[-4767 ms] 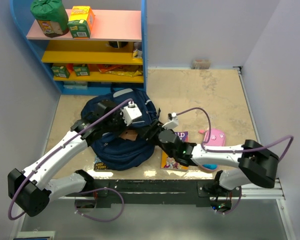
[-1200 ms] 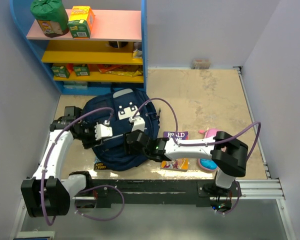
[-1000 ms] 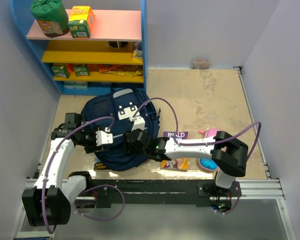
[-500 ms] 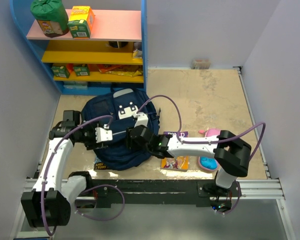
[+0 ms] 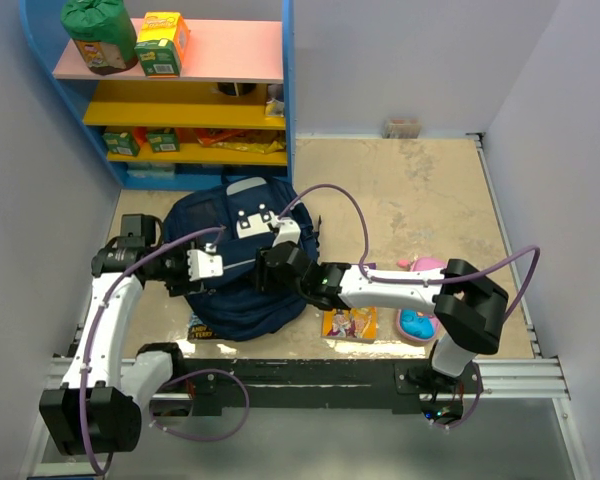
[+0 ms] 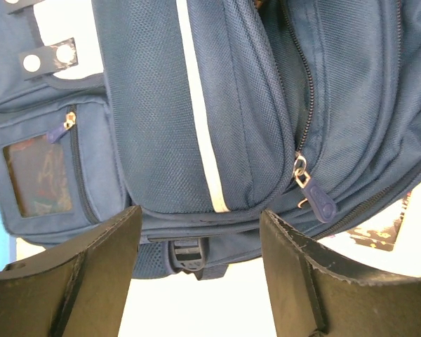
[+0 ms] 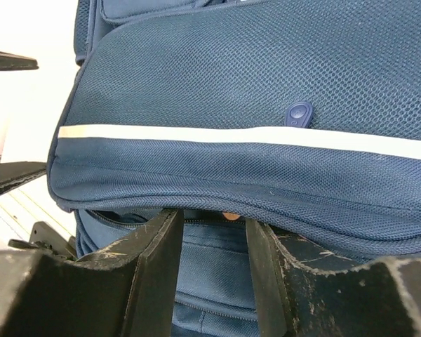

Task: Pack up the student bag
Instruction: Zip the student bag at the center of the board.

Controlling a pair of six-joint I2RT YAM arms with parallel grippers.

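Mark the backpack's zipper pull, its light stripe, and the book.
zipper pull (image 6: 321, 205): left wrist view, on the blue tab.
light stripe (image 7: 266, 135): right wrist view, middle of the band.
book (image 5: 350, 323): top external view, exposed near part of the cover.

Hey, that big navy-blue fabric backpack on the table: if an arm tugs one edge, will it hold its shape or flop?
Probably floppy: the navy-blue fabric backpack lies slumped, and its front pocket sags in soft folds. A tug on one edge would likely lift only that flap, not the whole bag. The mesh weave looks grippy rather than slippery.
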